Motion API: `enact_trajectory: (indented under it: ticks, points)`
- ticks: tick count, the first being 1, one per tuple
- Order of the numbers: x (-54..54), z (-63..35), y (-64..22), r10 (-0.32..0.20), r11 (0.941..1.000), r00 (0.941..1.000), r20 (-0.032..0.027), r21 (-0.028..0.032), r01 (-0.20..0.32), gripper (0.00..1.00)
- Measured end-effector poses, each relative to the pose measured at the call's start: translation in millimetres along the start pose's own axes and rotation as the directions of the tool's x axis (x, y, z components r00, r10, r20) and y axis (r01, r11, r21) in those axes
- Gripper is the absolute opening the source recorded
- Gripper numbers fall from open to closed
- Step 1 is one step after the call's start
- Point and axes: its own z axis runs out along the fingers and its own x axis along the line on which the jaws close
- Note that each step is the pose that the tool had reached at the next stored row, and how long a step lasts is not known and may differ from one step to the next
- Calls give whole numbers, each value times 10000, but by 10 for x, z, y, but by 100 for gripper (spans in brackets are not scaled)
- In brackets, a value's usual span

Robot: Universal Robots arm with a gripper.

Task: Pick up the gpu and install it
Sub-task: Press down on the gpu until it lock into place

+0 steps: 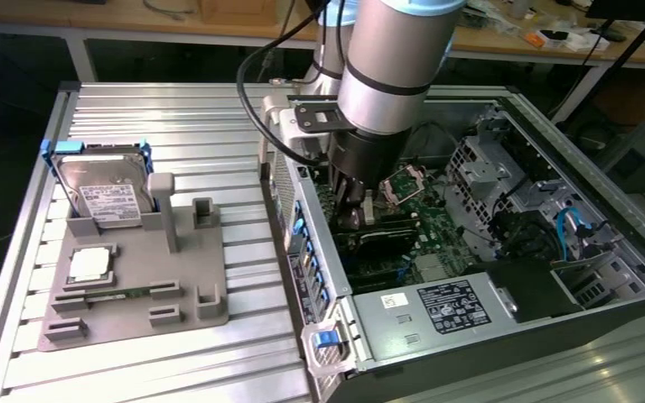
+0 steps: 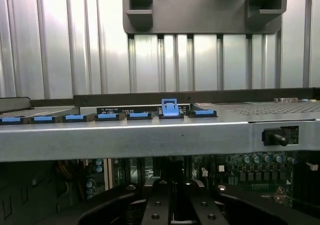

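— Wrist view first: what is the gripper doing?

— Clenched. Its dark fingers sit tight together, low inside the computer case, over the motherboard. I cannot tell whether anything is pinched between them.

— And the gpu?

— From the exterior view, I take the dark flat card on edge right under the gripper to be the gpu, down at the motherboard, near the case's rear wall. Whether it is fully seated I cannot tell.

— How should this step be done well?

— I would say: press straight down, keep the card upright and square to its slot, and line the bracket end up with the rear openings. Tilting could jam an edge or strain the board.

— What does each view add?

— The wrist view shows the row of blue latches along the rear wall, one standing raised. The exterior view shows the grey fixture outside the case, with the hard drive standing in it.
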Motion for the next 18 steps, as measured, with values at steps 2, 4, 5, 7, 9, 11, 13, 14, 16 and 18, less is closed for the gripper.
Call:
enact_trajectory:
  ticks: [2, 4, 5, 7, 9, 11, 13, 14, 16, 18]
  points:
    - [0, -1, -2, -1, 10000, 10000, 11, -68, 1, 11]
    - [-1, -1, -2, 0, 9999, 10000, 42, -108, 1, 11]
    - [0, -1, -2, -1, 9999, 10000, 63, -122, 1, 11]
    - [0, 0, -2, 0, 9999, 9999, 110, -148, 2, 11]
    - [0, 0, -1, 0, 9999, 9999, 142, -164, 2, 11]
    - [0, 0, 4, 0, 9999, 9999, 171, -170, 3, 11]
    - [0, 0, 12, 0, 9999, 9998, 208, -171, 3, 11]
    - [0, 0, 17, 1, 9999, 9997, 229, -172, 3, 11]
    - [1, 1, 27, 0, 9998, 9996, 269, -173, 4, 11]
    - [1, 1, 40, 1, 9998, 9995, 315, -175, 5, 11]
